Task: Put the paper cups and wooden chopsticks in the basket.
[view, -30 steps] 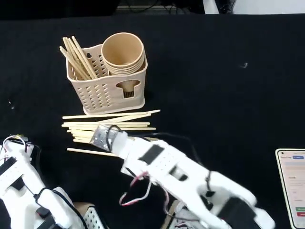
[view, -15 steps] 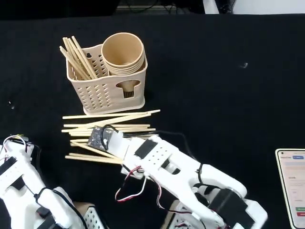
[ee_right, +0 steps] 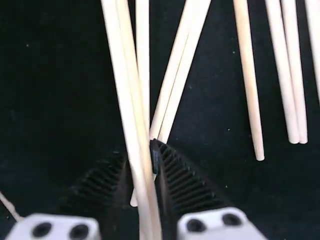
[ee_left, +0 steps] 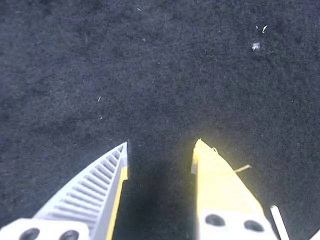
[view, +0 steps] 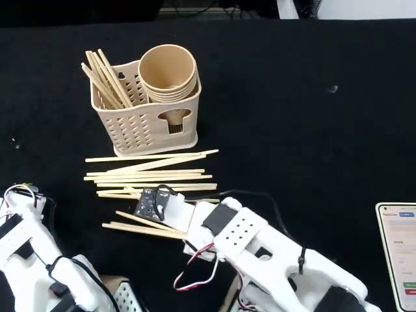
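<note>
The basket [view: 146,127] stands toward the far left of the bench [view: 292,130]. To the basket's right, black cloth runs wide as far as a phone [view: 398,250] at the edge. One nested stack of paper cups [view: 168,68] fills the basket's right compartment, and about five leaning chopsticks [view: 105,78] fill its left. In front of the basket lie roughly nine loose chopsticks [view: 153,174], overlapping. Nearer still, the right pincer [ee_right: 152,150] is clamped on a pair of chopsticks [ee_right: 129,100]. The left pincer [ee_left: 160,147] hangs with its fingers apart over bare cloth.
</note>
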